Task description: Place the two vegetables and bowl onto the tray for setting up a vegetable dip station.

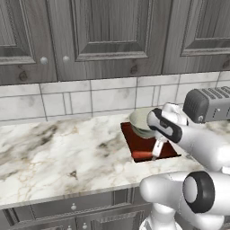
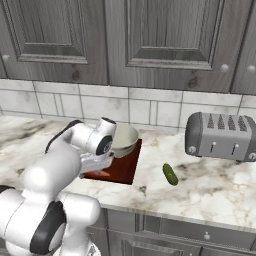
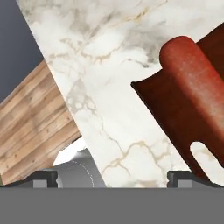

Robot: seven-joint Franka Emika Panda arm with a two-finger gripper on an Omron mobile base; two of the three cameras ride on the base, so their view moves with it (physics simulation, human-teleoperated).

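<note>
The dark reddish-brown tray (image 1: 168,151) lies on the marble counter in front of the tiled wall. The pale bowl (image 1: 140,120) stands on its back part. An orange-red carrot piece (image 1: 142,155) lies along the tray's front edge, large in the hand view as carrot (image 3: 197,83) on the tray (image 3: 173,113) beside its handle slot. My gripper (image 1: 157,149) hangs open just above the carrot's right end with nothing between its fingers (image 3: 181,176). The dark green cucumber piece (image 2: 170,174) lies on the bare counter to the right of the tray (image 2: 125,167), apart from it.
A grey toaster (image 2: 222,135) stands at the right, behind the cucumber. Grey wall cabinets hang above. The counter's front edge (image 1: 67,194) runs close to the tray's front. My arm covers the tray's left part in the right base view.
</note>
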